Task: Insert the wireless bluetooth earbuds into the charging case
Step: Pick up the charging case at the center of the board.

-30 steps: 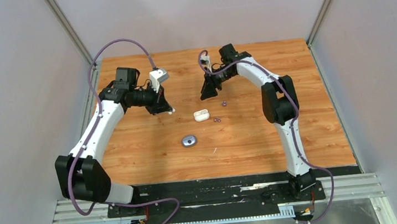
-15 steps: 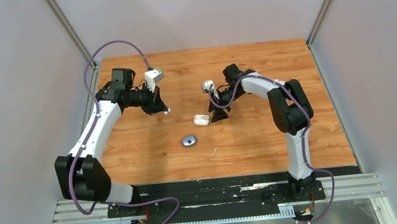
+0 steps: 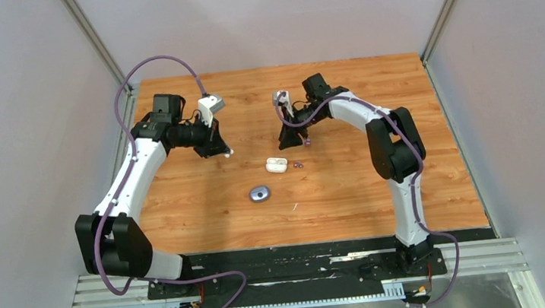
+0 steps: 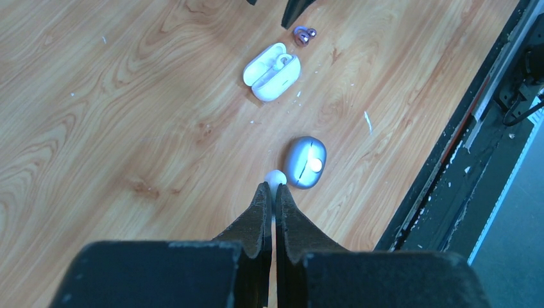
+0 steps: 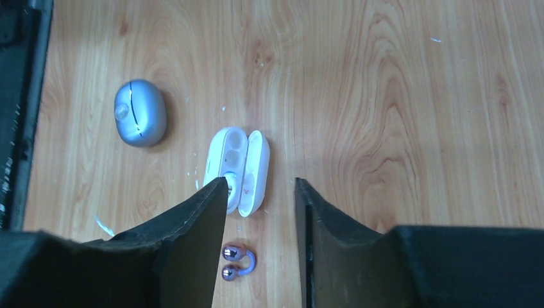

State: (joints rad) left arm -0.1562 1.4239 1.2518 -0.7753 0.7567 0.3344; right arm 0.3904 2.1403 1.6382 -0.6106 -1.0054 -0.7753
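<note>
Just above the desk [image 3: 350,192], the right hand [image 5: 260,183] hovers over the open white case [image 5: 236,168], its jaws half apart and empty. A purple earbud [image 5: 236,262] lies loose just beside the case. The left hand [image 4: 271,187], pinched tight, appears to hold a white earbud [image 4: 276,178] at its tip, off to the case's left. A closed grey case [image 5: 140,113] sits nearby. Success likely depends on straddling the white case squarely, dropping straight down and closing gently so it does not skitter.
</note>
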